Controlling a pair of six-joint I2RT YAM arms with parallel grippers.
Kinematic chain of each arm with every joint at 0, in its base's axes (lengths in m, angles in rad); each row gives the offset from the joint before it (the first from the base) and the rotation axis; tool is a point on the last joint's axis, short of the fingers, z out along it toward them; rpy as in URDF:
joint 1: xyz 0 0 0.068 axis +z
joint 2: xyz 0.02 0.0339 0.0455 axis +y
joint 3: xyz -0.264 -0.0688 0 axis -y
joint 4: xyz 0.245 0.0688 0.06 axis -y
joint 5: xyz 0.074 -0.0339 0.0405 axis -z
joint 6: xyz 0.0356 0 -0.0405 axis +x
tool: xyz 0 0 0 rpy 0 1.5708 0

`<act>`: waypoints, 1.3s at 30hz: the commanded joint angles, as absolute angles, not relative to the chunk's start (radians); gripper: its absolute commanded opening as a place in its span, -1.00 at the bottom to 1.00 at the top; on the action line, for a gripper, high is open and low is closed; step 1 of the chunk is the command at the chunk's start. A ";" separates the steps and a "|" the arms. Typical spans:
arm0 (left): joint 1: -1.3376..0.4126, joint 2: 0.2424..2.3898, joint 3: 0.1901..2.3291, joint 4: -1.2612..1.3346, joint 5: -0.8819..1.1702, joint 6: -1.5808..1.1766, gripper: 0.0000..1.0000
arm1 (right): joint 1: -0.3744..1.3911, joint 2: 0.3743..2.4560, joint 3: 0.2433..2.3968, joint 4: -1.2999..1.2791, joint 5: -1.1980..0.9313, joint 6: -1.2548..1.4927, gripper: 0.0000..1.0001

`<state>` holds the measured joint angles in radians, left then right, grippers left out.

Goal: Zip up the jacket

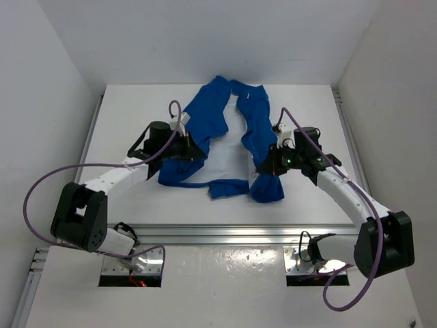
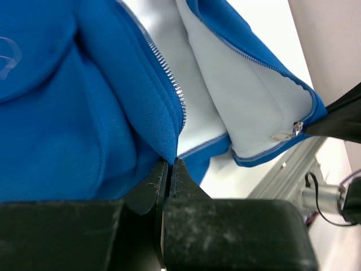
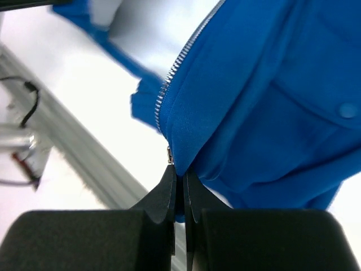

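Observation:
The bright blue jacket (image 1: 225, 130) lies open on the white table, white lining up, its two front panels spread apart. My left gripper (image 1: 193, 152) is shut on the bottom corner of the left panel (image 2: 163, 141), beside its pale zipper teeth (image 2: 169, 73). My right gripper (image 1: 268, 166) is shut on the bottom edge of the right panel (image 3: 225, 113), next to its zipper teeth (image 3: 169, 84) and a small metal end piece (image 3: 170, 155). In the left wrist view the zipper slider (image 2: 296, 127) hangs at the other panel's corner.
An aluminium rail (image 1: 239, 236) runs along the table's near edge, also in the right wrist view (image 3: 67, 147). White walls enclose the table (image 1: 136, 116) on the left, back and right. Purple cables (image 1: 41, 184) loop off both arms.

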<state>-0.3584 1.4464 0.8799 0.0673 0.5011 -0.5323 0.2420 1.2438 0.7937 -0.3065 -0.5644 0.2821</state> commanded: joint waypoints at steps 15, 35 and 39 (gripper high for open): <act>-0.330 1.348 0.819 0.383 0.573 -0.771 -1.00 | 0.311 1.256 0.753 0.075 -0.632 0.440 -0.99; -0.423 1.364 0.781 0.767 0.565 -1.126 -1.00 | 0.376 1.471 0.712 0.798 -1.020 0.900 -0.99; -0.423 1.364 0.770 0.767 0.565 -1.144 -1.00 | 0.373 1.480 0.710 0.821 -1.031 0.942 -0.99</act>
